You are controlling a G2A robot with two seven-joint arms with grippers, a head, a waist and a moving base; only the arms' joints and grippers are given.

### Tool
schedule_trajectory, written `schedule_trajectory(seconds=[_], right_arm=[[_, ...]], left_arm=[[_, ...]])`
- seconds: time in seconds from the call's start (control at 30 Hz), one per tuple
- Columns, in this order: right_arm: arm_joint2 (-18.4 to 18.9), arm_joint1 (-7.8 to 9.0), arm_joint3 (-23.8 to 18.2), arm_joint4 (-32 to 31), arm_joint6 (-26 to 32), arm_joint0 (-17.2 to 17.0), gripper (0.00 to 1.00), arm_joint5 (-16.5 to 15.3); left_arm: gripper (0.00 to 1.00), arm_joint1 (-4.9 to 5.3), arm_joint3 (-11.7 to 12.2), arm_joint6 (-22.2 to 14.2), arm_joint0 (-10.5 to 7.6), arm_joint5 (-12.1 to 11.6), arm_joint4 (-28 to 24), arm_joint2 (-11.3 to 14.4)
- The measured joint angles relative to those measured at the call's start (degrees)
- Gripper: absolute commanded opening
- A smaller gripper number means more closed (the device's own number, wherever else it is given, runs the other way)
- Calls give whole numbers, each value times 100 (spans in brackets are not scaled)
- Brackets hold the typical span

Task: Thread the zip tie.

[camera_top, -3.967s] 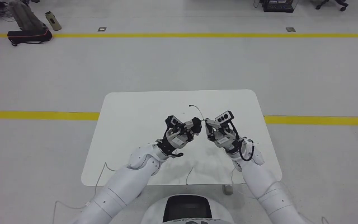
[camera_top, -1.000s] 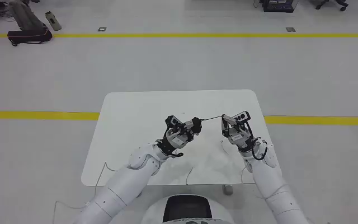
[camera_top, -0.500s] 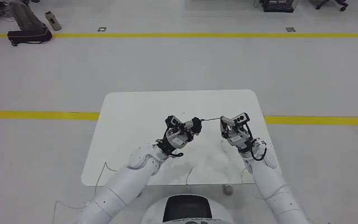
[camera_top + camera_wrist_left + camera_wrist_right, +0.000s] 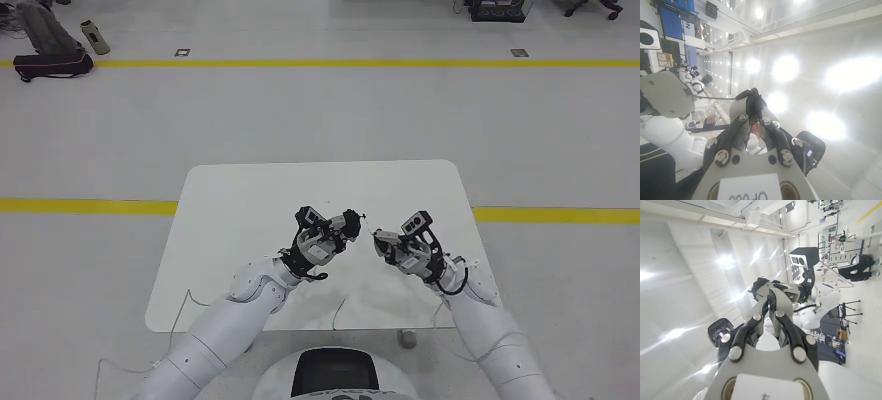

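A thin black zip tie [image 4: 364, 215] hangs in the air above the white table [image 4: 250, 200], stretched between both grippers. My left gripper [image 4: 350, 222] is shut on its head end, and in the left wrist view the black head sits pinched at the fingertips [image 4: 753, 100]. From there the strap [image 4: 715, 98] runs straight across to my right gripper [image 4: 693, 96]. My right gripper [image 4: 378, 240] is just right of the left one and a little nearer the table's front. In the right wrist view it [image 4: 769, 296] is shut on the strap [image 4: 754, 292], with the left gripper [image 4: 761, 284] close behind.
Both arms come in over the table's front edge [image 4: 300, 328]. A thin cable [image 4: 338, 312] hangs there. Bare tabletop lies to the left and at the back. A dark bag [image 4: 50, 60] sits on the floor far away.
My right gripper, pulled out to the right with the strap taut a second ago, has come back toward the left gripper and nearer the table's front. The left gripper has stayed put.
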Motion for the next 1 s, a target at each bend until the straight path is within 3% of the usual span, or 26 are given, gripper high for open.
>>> schedule_trajectory(seconds=[0.3, 1.0], right_arm=[[-67, 57, -83, -451, -40, -15, 0, -72], [213, 192, -20, -386, -149, -116, 0, -118]], left_arm=[[0, 0, 0, 0, 0, 0, 0, 0], [0, 0, 0, 0, 0, 0, 0, 0]])
